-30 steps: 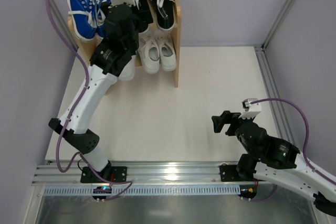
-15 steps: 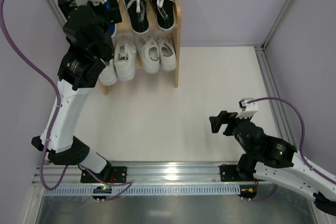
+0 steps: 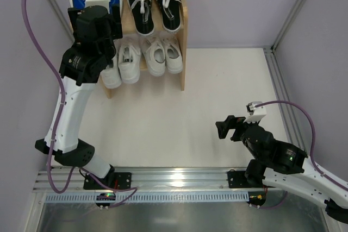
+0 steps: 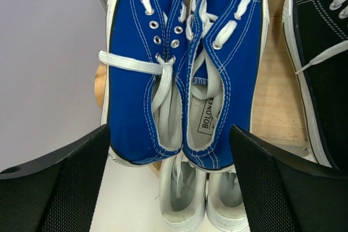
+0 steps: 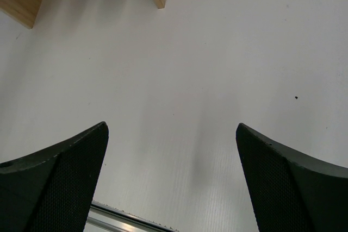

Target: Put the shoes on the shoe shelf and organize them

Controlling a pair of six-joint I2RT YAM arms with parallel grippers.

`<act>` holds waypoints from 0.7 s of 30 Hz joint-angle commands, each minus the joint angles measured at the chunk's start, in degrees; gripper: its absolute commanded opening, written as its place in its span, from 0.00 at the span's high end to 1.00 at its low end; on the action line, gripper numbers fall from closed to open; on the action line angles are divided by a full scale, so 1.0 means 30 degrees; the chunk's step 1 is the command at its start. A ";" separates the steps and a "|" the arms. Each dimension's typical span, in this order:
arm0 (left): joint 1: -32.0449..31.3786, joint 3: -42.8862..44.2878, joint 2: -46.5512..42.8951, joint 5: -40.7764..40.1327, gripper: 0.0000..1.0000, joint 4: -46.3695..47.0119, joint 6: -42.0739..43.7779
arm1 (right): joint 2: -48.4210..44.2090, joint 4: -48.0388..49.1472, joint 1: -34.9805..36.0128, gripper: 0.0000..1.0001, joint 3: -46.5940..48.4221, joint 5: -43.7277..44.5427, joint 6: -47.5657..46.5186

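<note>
Since left gripper (image 4: 168,129) and right gripper (image 5: 171,125) gape empty, blue canvas sneakers (image 4: 141,69) between left fingers on light wooden rack (image 4: 277,107), task seemingly complete.

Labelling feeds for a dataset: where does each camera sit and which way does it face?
Top external: above and behind the bases, looking down on the table, shoe shelf, left arm and right arm.
Left wrist: in front of the shelf's left end, facing forward at the blue sneakers; the open left gripper frames them.
Right wrist: near the table's right front, facing bare table and the shelf's feet; open right gripper below.
Shared: blue sneakers, in top external and left wrist.
</note>
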 commanded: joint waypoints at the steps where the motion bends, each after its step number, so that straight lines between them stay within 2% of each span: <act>1: 0.0807 0.0678 0.0343 0.1351 0.14 -0.1373 -0.1159 | 0.0017 0.0600 -0.0039 0.00 0.0172 -0.0252 -0.0214; 4: 0.1276 0.0297 0.0374 0.2553 0.16 -0.1403 -0.1540 | 0.0075 0.0513 -0.0039 0.00 0.0231 -0.0281 -0.0214; 8: 0.1571 0.0267 0.0548 0.4600 0.23 -0.1257 -0.1775 | 0.0076 0.0483 -0.0039 0.00 0.0231 -0.0310 -0.0273; 15: 0.1572 0.0414 0.0228 0.6157 0.36 -0.0730 -0.2243 | 0.0251 0.0601 -0.0039 0.00 0.0319 -0.0339 -0.0478; 21: 0.1572 0.0912 -0.0007 0.6745 0.37 -0.0583 -0.2888 | 0.0368 0.0746 -0.0039 0.00 0.0260 -0.0369 -0.0566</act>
